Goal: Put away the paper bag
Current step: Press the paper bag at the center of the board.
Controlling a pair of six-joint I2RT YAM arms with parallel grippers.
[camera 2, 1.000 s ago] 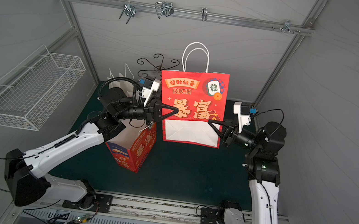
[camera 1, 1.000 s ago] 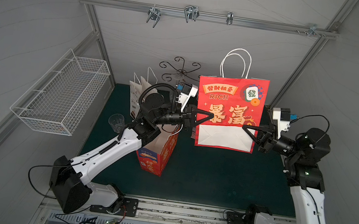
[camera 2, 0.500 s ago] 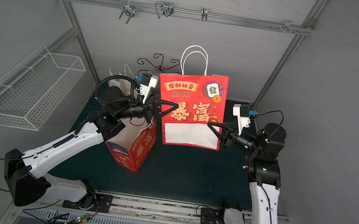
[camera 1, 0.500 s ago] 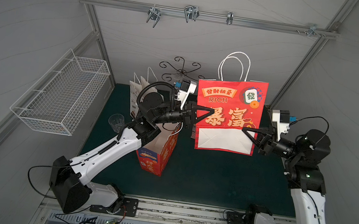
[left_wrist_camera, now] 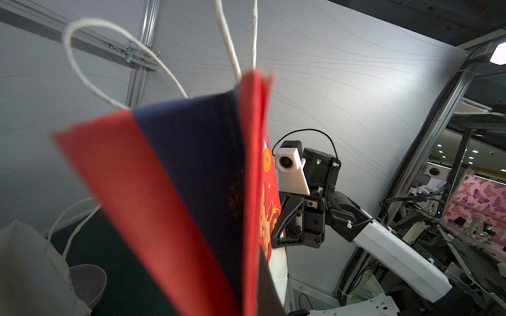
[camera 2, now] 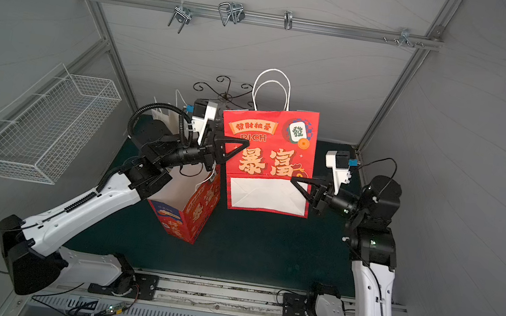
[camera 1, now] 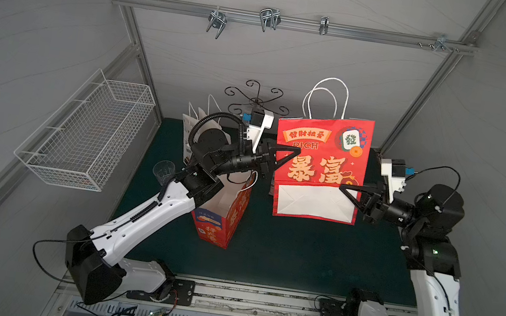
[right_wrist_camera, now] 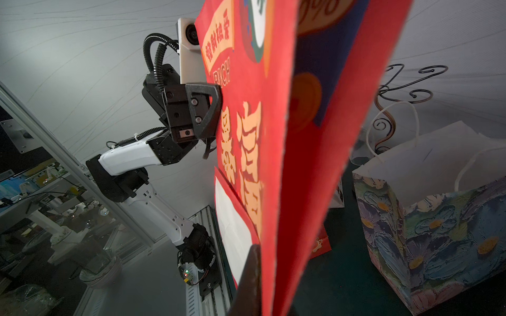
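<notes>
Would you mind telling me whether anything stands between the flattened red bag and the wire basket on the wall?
Only the left arm, whose left gripper pinches the red bag on that side, lies toward the wire basket. The open bag and cup stand lower, on the mat.

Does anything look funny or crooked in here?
Only the flat red bag: it hangs in the air, not on the mat, pinched at its side edges by the left claw and, lower down, the right claw. Its white bottom is folded up flat.
</notes>
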